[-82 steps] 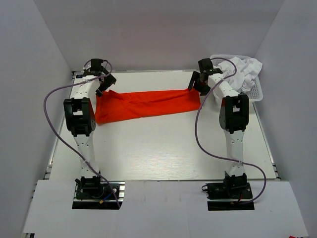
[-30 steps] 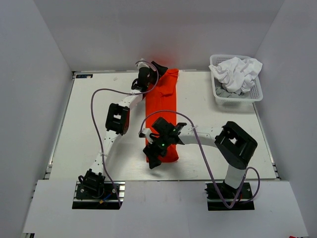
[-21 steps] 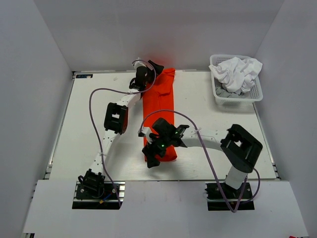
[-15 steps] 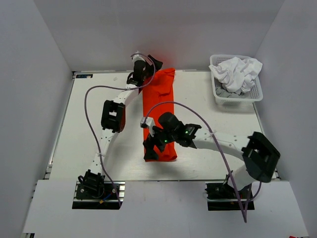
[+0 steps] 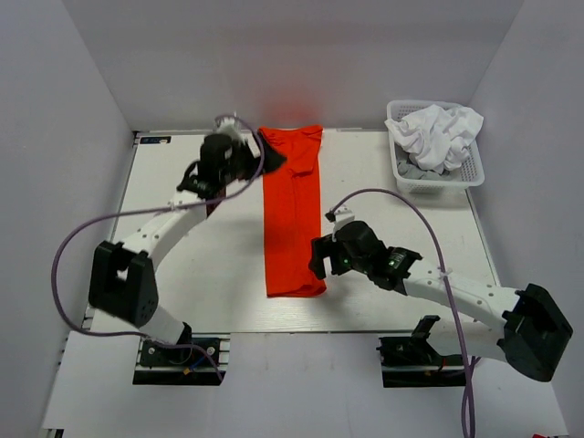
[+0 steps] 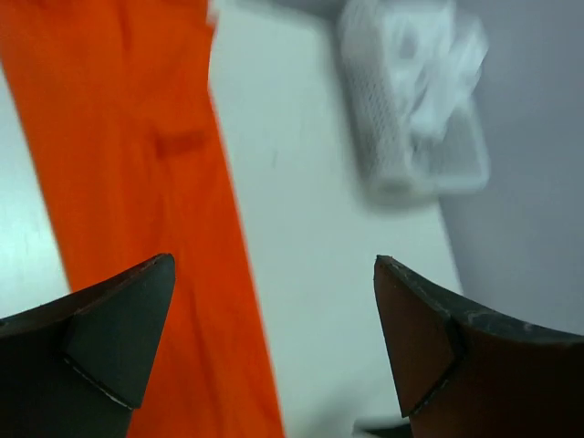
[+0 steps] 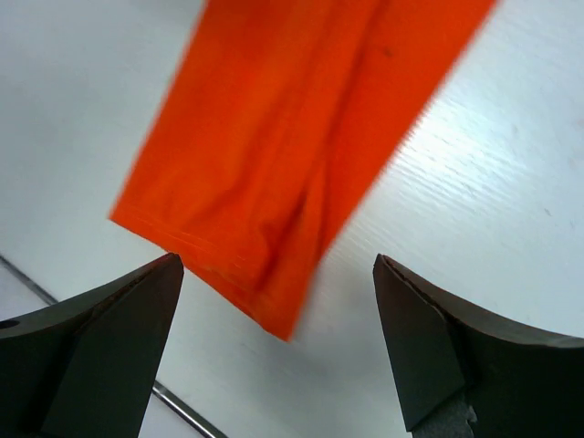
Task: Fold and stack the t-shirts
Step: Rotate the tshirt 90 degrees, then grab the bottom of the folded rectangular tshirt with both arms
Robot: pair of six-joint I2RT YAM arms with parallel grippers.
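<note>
Orange-red t-shirt (image 5: 294,210) lay in a strip.
I saw left gripper (image 6: 272,266), right gripper (image 7: 278,265) open beside it; basket (image 5: 472,173) w/ white t-shirts (image 5: 438,128) apart.

- Orange-red t-shirt (image 5: 294,214): soft matt cloth with faint creases and a stitched hem at its near end.
- Table (image 5: 182,265), under the shirt: smooth white board with a slight sheen; a fine wood-like grain shows in the right wrist view.
- Basket (image 5: 436,181), far right of the shirt: white plastic lattice, lightly glossy.
- White t-shirts (image 5: 438,128), in that basket: crumpled matt cloth.
- Cable (image 5: 369,191), just right of the shirt: smooth purple sheathing.
</note>
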